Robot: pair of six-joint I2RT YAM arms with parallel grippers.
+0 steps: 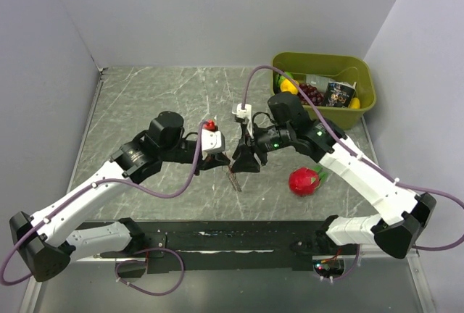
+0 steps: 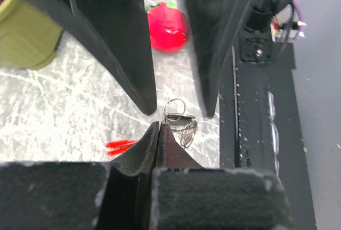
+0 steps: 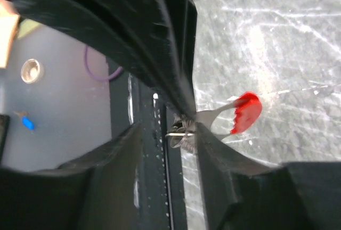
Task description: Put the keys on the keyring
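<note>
My left gripper [image 2: 160,126] is shut, its tips pinching the keys [image 3: 242,114] by the silver blade, with the red head sticking out to one side. The keyring [image 2: 175,105], a small wire loop with more thin loops under it, hangs right at those tips. My right gripper [image 3: 168,134] is open and straddles the ring and blade, its fingers [image 2: 133,54] coming down on either side without touching. From above, both grippers [image 1: 220,155] [image 1: 245,161] meet at the table's middle, and the keys [image 1: 234,177] dangle below them.
A round red fruit with green leaves [image 1: 304,181] lies on the marble table right of the grippers. An olive bin [image 1: 362,67] with toy food stands at the back right. The black base rail [image 1: 217,240] runs along the near edge.
</note>
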